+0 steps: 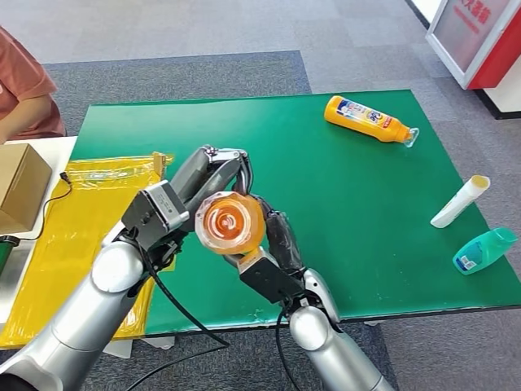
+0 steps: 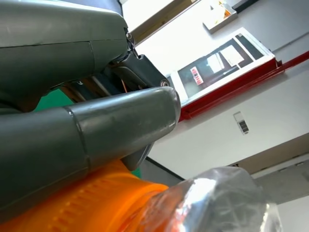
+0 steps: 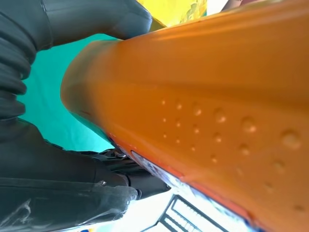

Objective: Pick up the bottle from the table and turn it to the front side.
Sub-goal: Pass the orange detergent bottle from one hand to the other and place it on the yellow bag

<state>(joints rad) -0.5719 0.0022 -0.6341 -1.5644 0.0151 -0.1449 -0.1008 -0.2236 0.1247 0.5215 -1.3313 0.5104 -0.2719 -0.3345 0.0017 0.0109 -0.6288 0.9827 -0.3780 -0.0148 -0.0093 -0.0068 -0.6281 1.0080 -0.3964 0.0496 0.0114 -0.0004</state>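
From the head view, the orange bottle is lifted off the green surface, end toward the camera, gripped between the left hand and the right hand — a shared hold, so uneven turning could twist it loose. The left wrist view shows a thick finger pressed on the ribbed body; smooth plastic may slip. The right wrist view shows dark fingers under the bottle, though contact looks partial, perhaps.

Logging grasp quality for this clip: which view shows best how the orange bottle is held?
The head view: the orange bottle sits end-on between the left hand and right hand, above the green table. The left wrist view catches its ribbed edge and clear cap; the right wrist view its dimpled side.
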